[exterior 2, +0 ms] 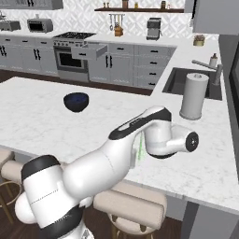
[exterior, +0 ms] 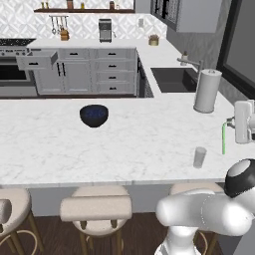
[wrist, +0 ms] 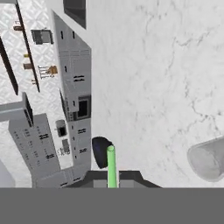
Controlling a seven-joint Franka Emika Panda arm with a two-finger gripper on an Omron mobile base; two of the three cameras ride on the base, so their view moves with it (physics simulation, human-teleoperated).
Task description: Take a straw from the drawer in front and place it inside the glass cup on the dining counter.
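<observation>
Just beside the glass cup (exterior: 199,157): gripper (exterior: 226,124), clamped on straw (exterior: 223,138).

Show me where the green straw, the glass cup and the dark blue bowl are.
straw (exterior: 223,139): left base view, middle of its green shaft.
glass cup (exterior: 199,157): left base view, its clear side wall.
dark blue bowl (exterior: 93,115): left base view, its outer front.

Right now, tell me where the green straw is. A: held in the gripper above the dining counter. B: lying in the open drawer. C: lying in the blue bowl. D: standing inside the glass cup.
A: the straw hangs from the shut gripper over the dining counter, beside the glass cup, not in it.
</observation>
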